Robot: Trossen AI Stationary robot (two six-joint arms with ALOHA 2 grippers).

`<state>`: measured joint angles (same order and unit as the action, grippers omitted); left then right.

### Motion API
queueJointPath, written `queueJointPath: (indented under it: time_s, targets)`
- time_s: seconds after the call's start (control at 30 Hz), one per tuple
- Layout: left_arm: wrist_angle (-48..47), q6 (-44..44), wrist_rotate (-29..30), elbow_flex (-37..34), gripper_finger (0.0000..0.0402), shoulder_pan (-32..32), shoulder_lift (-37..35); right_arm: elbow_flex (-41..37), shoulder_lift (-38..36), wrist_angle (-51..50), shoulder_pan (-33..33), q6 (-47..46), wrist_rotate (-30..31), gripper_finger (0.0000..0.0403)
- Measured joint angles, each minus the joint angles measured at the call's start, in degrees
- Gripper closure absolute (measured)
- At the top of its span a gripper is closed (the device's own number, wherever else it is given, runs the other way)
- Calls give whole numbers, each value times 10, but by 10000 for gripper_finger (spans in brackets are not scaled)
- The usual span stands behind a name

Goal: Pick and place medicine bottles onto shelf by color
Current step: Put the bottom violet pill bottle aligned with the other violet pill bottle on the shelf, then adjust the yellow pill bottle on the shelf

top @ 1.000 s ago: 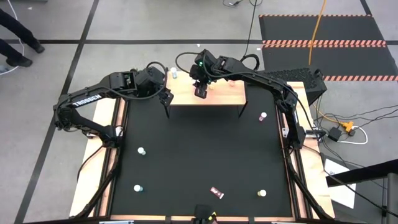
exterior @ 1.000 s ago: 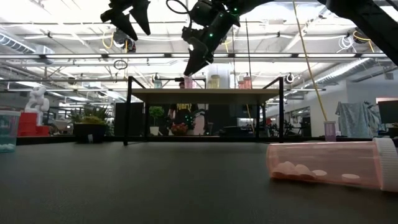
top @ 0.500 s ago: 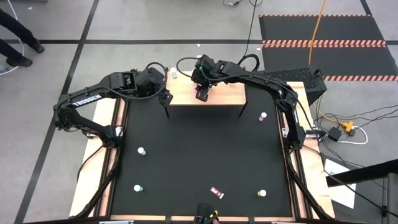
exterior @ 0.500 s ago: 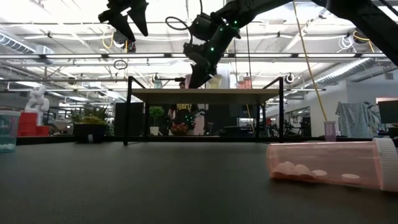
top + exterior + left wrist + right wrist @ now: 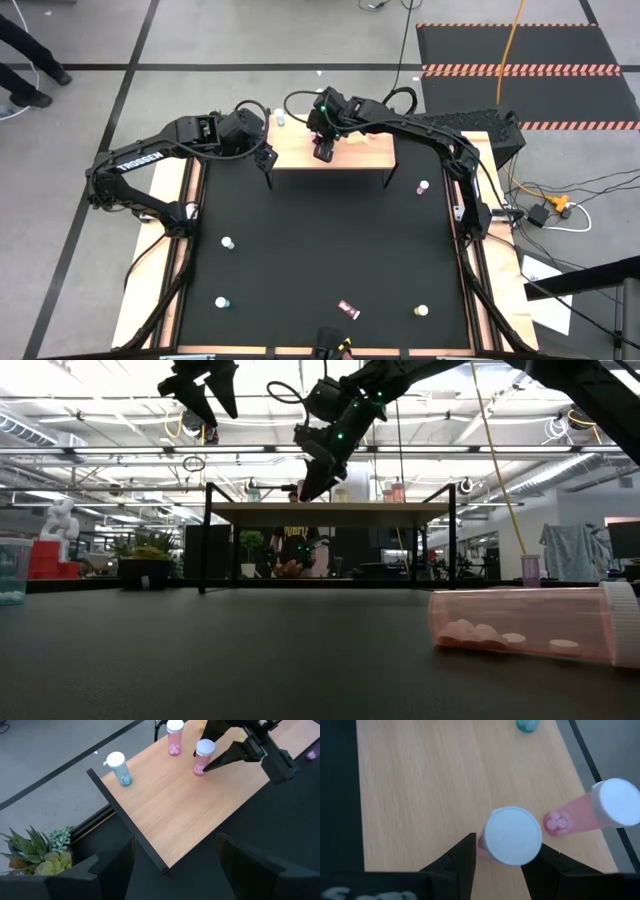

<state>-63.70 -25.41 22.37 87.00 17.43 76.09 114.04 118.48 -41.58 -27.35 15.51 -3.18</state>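
We see the right hand (image 5: 220, 761) over the shelf (image 5: 200, 810), its fingers clenched on a pink bottle (image 5: 202, 757) that stands upright on the board. A second pink bottle (image 5: 174, 737) stands just beside it, and a blue bottle (image 5: 119, 768) stands well apart, near the shelf's corner. The left hand (image 5: 266, 158) hangs released above the shelf's left end, grasping nothing. More bottles (image 5: 228, 243) are scattered on the black bench (image 5: 320, 250) before the shelf.
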Motion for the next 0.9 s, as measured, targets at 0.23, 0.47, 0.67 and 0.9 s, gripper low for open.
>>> queueJointPath:
  time_s: [0.23, 0.47, 0.67, 0.9]
  targets:
    - [0, 6, 0, 0, 128, 0, 0, 0, -35, -25, 0, 0, 2, 265]
    - [2, 26, 0, 0, 128, -1, 0, 1, -87, -142, -10, 101, 1, 265]
    - [8, 41, -1, 0, 128, -7, 0, -27, -94, -168, -39, 181, -7, 265]
    - [5, 44, -5, 0, 128, -30, 0, -93, -111, -151, -53, 248, -16, 219]
